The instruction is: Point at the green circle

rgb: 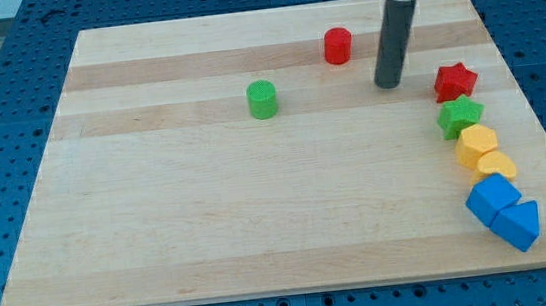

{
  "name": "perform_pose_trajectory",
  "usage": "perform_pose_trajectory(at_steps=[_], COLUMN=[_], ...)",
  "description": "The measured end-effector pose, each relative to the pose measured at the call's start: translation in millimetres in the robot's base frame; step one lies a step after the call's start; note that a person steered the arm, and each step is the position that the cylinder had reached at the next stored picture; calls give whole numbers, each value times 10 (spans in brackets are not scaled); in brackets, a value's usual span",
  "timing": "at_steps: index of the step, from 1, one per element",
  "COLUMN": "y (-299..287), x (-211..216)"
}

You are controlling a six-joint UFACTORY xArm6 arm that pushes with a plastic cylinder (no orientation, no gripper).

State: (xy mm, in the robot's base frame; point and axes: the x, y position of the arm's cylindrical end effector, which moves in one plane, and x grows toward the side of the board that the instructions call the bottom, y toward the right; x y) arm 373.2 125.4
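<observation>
Green circle [262, 99], my tip [388, 85] well right

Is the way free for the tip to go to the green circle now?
Probably yes. My tip is toward the view's right of the green circle, with bare board between them; the red circle sits nearer the view's top, off that line.

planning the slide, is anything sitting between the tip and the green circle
No block lies there. In the camera view, bare board runs from my tip to the green circle on the view's left. The red circle sits above that line, clear of it.
</observation>
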Motion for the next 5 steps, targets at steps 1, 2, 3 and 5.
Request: perform_pose_trajectory(at_steps=[1, 2, 3, 5], y=[-257, -442, -649, -1065], x=[92, 118, -107, -607])
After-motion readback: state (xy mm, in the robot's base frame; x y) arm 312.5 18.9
